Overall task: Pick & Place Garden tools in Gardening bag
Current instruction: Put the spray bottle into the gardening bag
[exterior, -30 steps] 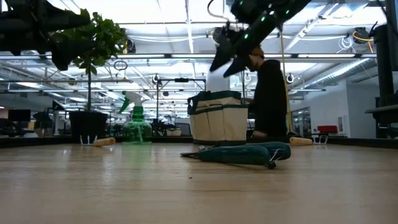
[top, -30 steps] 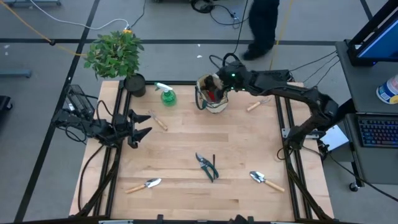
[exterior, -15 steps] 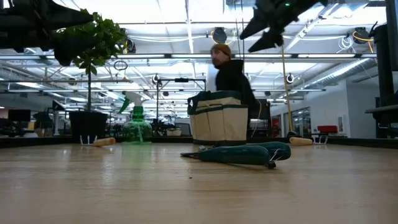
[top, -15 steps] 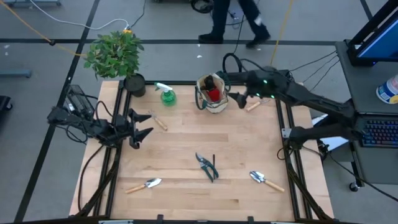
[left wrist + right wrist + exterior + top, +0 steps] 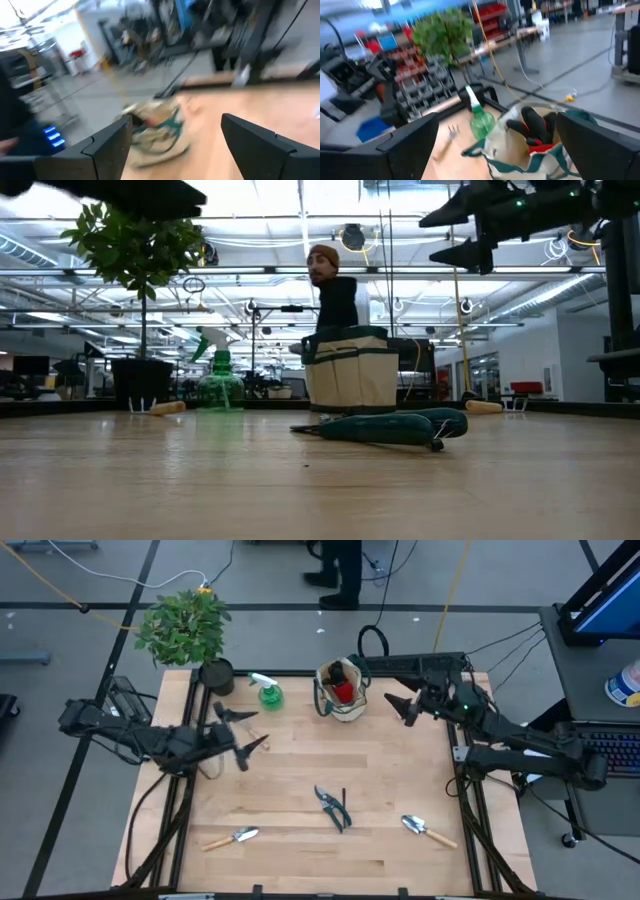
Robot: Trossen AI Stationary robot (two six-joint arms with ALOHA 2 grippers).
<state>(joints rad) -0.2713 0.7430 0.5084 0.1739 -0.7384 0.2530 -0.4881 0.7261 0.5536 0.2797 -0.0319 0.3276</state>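
Gloves sit inside my gardening bag; shears, trowels, spray bottle wait around it, both grippers spread empty.

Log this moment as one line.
right gripper: open, empty, right of bag | left gripper: open, empty | gloves: in bag | shears: on table

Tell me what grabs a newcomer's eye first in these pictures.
The beige gardening bag at the table's back edge, red-black gloves poking from its mouth. Beside it stand the green spray bottle and a leafy potted plant. The dark pruning shears lie mid-table.
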